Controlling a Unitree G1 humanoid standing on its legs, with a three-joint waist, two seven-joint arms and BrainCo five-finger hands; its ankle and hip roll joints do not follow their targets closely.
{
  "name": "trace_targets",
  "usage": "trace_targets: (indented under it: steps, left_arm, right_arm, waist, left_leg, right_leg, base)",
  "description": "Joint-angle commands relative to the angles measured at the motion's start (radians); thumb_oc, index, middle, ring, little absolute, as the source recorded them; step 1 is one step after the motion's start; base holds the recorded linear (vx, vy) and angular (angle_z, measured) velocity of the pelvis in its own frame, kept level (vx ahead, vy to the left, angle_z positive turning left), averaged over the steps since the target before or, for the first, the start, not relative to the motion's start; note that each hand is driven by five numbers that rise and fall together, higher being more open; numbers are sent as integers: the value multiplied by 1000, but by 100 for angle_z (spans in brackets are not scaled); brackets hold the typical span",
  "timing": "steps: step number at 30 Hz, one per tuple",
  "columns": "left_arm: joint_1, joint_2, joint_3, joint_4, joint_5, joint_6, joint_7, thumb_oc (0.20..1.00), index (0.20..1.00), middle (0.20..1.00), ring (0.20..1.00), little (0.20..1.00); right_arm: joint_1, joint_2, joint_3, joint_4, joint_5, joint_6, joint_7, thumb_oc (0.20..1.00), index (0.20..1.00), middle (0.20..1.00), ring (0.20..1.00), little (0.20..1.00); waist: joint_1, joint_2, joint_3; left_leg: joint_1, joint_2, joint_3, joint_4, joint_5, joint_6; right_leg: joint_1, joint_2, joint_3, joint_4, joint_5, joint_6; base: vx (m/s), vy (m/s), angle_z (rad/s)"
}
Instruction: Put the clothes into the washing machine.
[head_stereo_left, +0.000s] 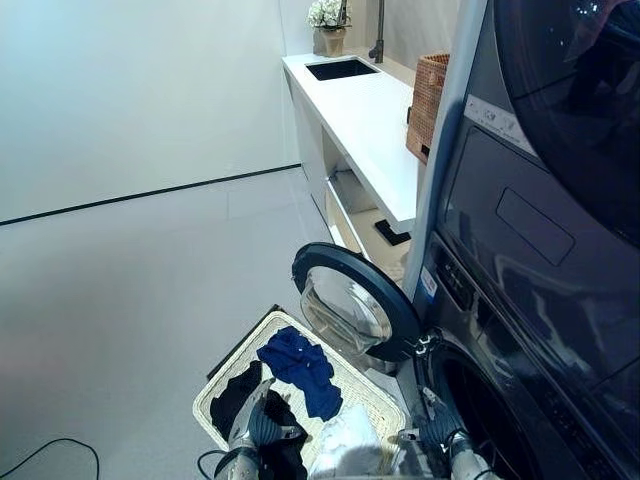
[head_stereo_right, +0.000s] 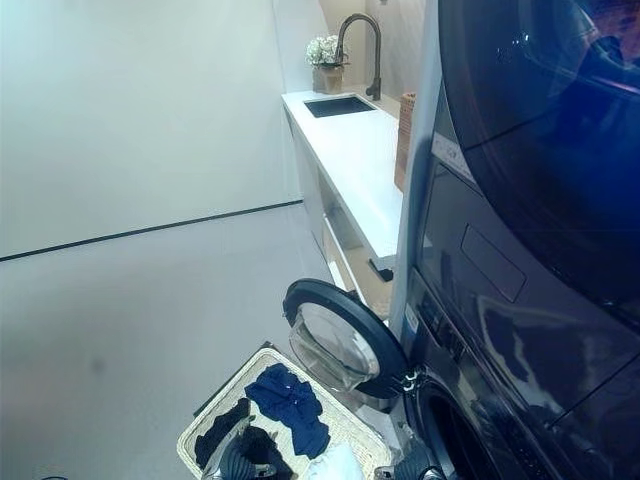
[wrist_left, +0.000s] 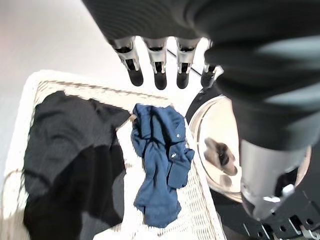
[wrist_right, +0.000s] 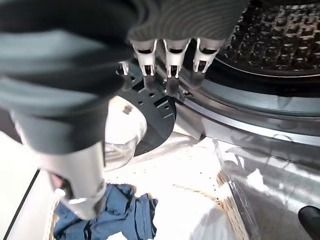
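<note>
Closest to my head camera I have both hands low at the bottom edge: my left hand (head_stereo_left: 262, 425) sits over the white wicker basket (head_stereo_left: 232, 377), and my right hand (head_stereo_left: 437, 428) sits by the mouth of the washing machine (head_stereo_left: 520, 330). In its wrist view the left hand (wrist_left: 159, 65) has its fingers straight and spread, holding nothing, hanging above the laundry. In its own wrist view the right hand (wrist_right: 172, 60) likewise has straight, relaxed fingers with nothing in them, pointing toward the rim of the drum (wrist_right: 272, 35) and the hinge side of the door. I count three garments in the basket: one blue shirt (wrist_left: 160, 160) crumpled along the middle, one black garment (wrist_left: 70, 160) spread beside it on the side away from the machine, and one pale whitish piece (head_stereo_left: 345, 445) at the near end, between my two hands. None of them is in the drum, whose studded metal wall I see bare. The one round door (head_stereo_left: 352, 300) of the machine stands swung open, its glass bowl facing the basket, which sits on a low stand right below it. Farther off I see one white counter (head_stereo_left: 365, 120) with one dark sink (head_stereo_left: 341, 69), one tall tap (head_stereo_right: 365, 50), one pot of white flowers (head_stereo_left: 329, 25) and one brown woven basket (head_stereo_left: 428, 100) beside the stacked machines.
</note>
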Motion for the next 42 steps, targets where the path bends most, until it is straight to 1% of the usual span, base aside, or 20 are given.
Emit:
trace_targets:
  steps: [1,6,8,10,11,12,13,14,17,18,21,23,25,27,30,31,35,37,41,42]
  left_arm:
    - [-101,44,-6,3,128,-24,162,1000,1000,1000,1000,1000]
    - [-114,68,-9,-15,209,8,278,1000,1000,1000,1000,1000]
    - [-166,89,-13,-33,196,31,322,1000,1000,1000,1000,1000]
    - [-249,103,-16,-44,168,52,373,1000,1000,1000,1000,1000]
    - [-303,105,-18,-46,165,68,397,1000,1000,1000,1000,1000]
    - [-360,104,-18,-51,164,104,427,1000,1000,1000,1000,1000]
    - [-368,103,-18,-52,163,110,434,1000,1000,1000,1000,1000]
    - [-396,102,-18,-61,152,142,458,1000,1000,1000,1000,1000]
    - [-440,106,-19,-71,140,181,490,1000,1000,1000,1000,1000]
    - [-445,106,-19,-72,139,184,491,1000,1000,1000,1000,1000]
    - [-534,124,-16,-77,171,208,520,1000,1000,1000,1000,1000]
    - [-599,151,-24,-84,185,219,516,1000,1000,1000,1000,1000]
    - [-627,161,-32,-82,186,225,516,1000,1000,1000,1000,1000]
    - [-707,190,-46,-73,185,246,519,1000,1000,1000,1000,1000]
    - [-762,212,-53,-64,188,256,516,1000,1000,1000,1000,1000]
    - [-808,231,-67,-54,196,277,511,1000,1000,1000,1000,1000]
    - [-899,264,-93,-18,217,326,484,1000,1000,1000,1000,1000]
    - [-912,269,-101,-14,224,338,482,1000,1000,1000,1000,1000]
    - [-964,289,-156,6,264,407,435,1000,1000,1000,1000,1000]
    - [-970,293,-161,9,265,411,428,1000,1000,1000,1000,1000]
  right_arm:
    - [-86,25,9,-5,49,-67,-13,1000,1000,1000,1000,1000]
    - [-89,10,15,-25,58,-72,0,1000,1000,1000,1000,1000]
    - [-137,-5,24,-44,81,-74,0,1000,1000,1000,1000,1000]
    - [-212,-12,29,-58,106,-71,-11,1000,1000,1000,1000,1000]
    - [-258,-14,33,-61,115,-69,-24,1000,1000,1000,1000,1000]
    - [-309,-13,38,-64,129,-59,-38,1000,1000,1000,1000,1000]
    - [-317,-13,39,-65,133,-59,-42,1000,1000,1000,1000,1000]
    - [-344,-12,46,-69,148,-59,-52,1000,1000,1000,1000,1000]
    - [-372,-16,57,-83,145,-69,-59,1000,1000,1000,1000,1000]
    - [-376,-16,57,-84,145,-69,-60,1000,1000,1000,1000,1000]
    - [-444,-22,85,-113,159,-62,-77,1000,1000,1000,1000,1000]
    - [-489,-25,96,-138,171,-46,-94,1000,1000,1000,1000,1000]
    - [-509,-28,100,-143,180,-40,-98,1000,1000,1000,1000,1000]
    - [-567,-42,107,-163,215,-21,-108,1000,1000,1000,1000,1000]
    - [-604,-52,107,-168,227,-22,-109,1000,1000,1000,1000,1000]
    - [-630,-66,107,-178,241,-27,-112,1000,1000,1000,1000,1000]
    - [-683,-94,105,-194,276,-35,-117,1000,1000,1000,1000,1000]
    - [-689,-99,104,-199,278,-37,-118,1000,1000,1000,1000,1000]
    - [-709,-120,101,-236,310,-32,-126,1000,1000,1000,1000,1000]
    - [-711,-124,99,-242,312,-30,-127,1000,1000,1000,1000,1000]
  waist:
    - [-6,-97,38]
    - [-11,-93,60]
    - [-15,-87,101]
    - [-18,-80,163]
    - [-21,-78,203]
    - [-20,-72,244]
    - [-20,-72,249]
    - [-20,-69,268]
    - [-23,-69,286]
    - [-22,-69,286]
    - [-19,-72,317]
    - [-17,-76,336]
    - [-17,-77,342]
    - [-18,-80,360]
    - [-21,-83,373]
    - [-24,-87,384]
    - [-28,-91,407]
    - [-29,-91,412]
    - [-38,-94,423]
    - [-39,-94,423]
  left_leg:
    - [24,-63,13,0,-55,30]
    - [7,-57,37,0,-41,27]
    - [-31,-54,46,6,-27,27]
    - [-108,-48,50,51,-19,26]
    - [-157,-44,52,83,-14,18]
    - [-217,-32,55,112,-1,5]
    - [-229,-31,54,116,2,2]
    - [-273,-27,50,135,7,-6]
    - [-331,-27,40,152,14,-12]
    - [-338,-28,39,155,14,-12]
    - [-451,-30,39,207,19,-18]
    - [-514,-30,39,244,20,-20]
    - [-539,-29,37,260,20,-22]
    - [-620,-25,32,311,20,-28]
    - [-669,-20,34,342,20,-32]
    - [-712,-19,32,369,15,-32]
    - [-784,-16,24,403,13,-32]
    - [-793,-16,23,409,11,-32]
    - [-841,-17,26,421,9,-36]
    - [-849,-18,27,420,9,-36]
  right_leg:
    - [-1,-70,77,1,38,66]
    - [-35,-75,68,45,24,67]
    - [-88,-75,68,96,7,62]
    - [-186,-75,64,196,-23,55]
    - [-242,-81,58,241,-31,55]
    - [-307,-88,47,300,-41,53]
    - [-320,-88,47,310,-44,53]
    - [-362,-88,51,334,-50,50]
    - [-413,-80,56,352,-58,42]
    - [-420,-79,56,356,-59,42]
    - [-531,-73,47,429,-79,39]
    - [-594,-78,44,473,-86,39]
    - [-617,-81,41,489,-88,38]
    - [-692,-87,36,543,-97,34]
    - [-736,-90,33,566,-99,31]
    - [-778,-89,35,586,-99,29]
    - [-849,-90,42,611,-92,28]
    - [-859,-92,42,614,-91,29]
    - [-906,-96,43,615,-80,34]
    - [-914,-96,44,613,-78,35]
  base:
    - [0,0,0]
    - [-21,7,0]
    - [-266,53,-3]
    - [-428,35,-5]
    - [-522,34,1]
    - [-385,27,8]
    - [-307,36,9]
    - [-162,19,7]
    - [-132,2,4]
    - [-183,-16,2]
    - [-203,-19,5]
    - [-180,-17,6]
    - [-111,-2,7]
    - [-171,18,8]
    - [-131,31,4]
    - [-107,33,-4]
    - [-96,52,-8]
    - [-38,44,-8]
    - [-20,50,-3]
    - [-11,52,-1]
